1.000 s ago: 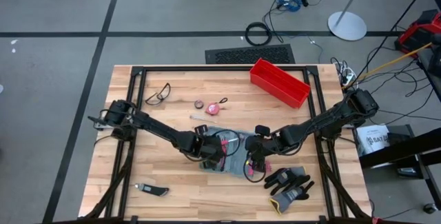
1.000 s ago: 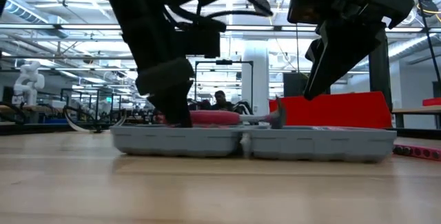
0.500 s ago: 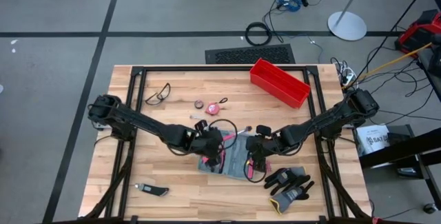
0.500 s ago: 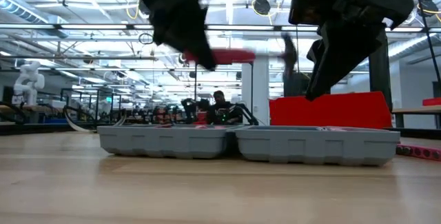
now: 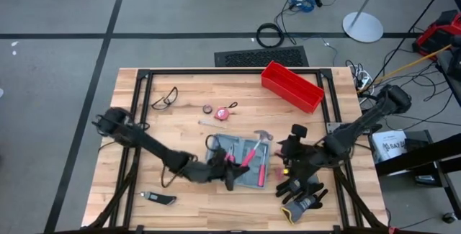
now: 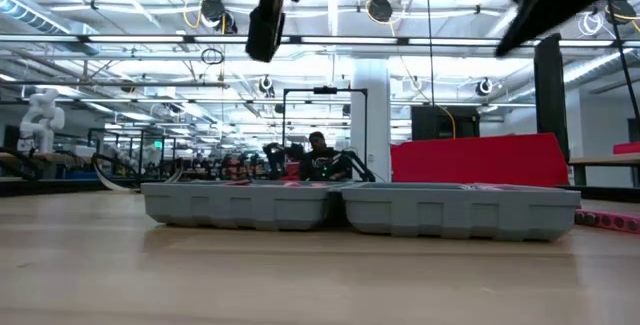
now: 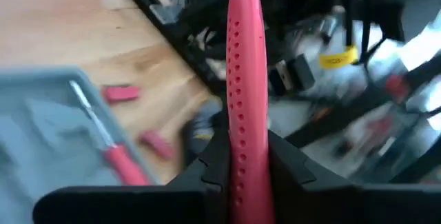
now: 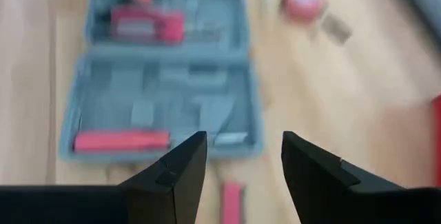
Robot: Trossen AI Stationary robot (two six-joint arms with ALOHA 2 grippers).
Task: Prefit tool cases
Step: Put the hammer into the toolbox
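The left gripper [image 7: 238, 172], jaws clamped on the hammer [image 5: 252, 150], had lifted it from the case [image 5: 241, 163]; right gripper [image 8: 238, 162], jaws apart, had withdrawn.

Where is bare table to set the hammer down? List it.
Free: the front left, between the safety glasses and the utility knife. Crowded: around the open tool case, the gloves and the red bin.

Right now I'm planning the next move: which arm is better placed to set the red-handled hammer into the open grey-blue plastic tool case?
Left. The left gripper is shut on the red-handled hammer above the open grey-blue plastic tool case. The right gripper is open, empty and off to the case's side.
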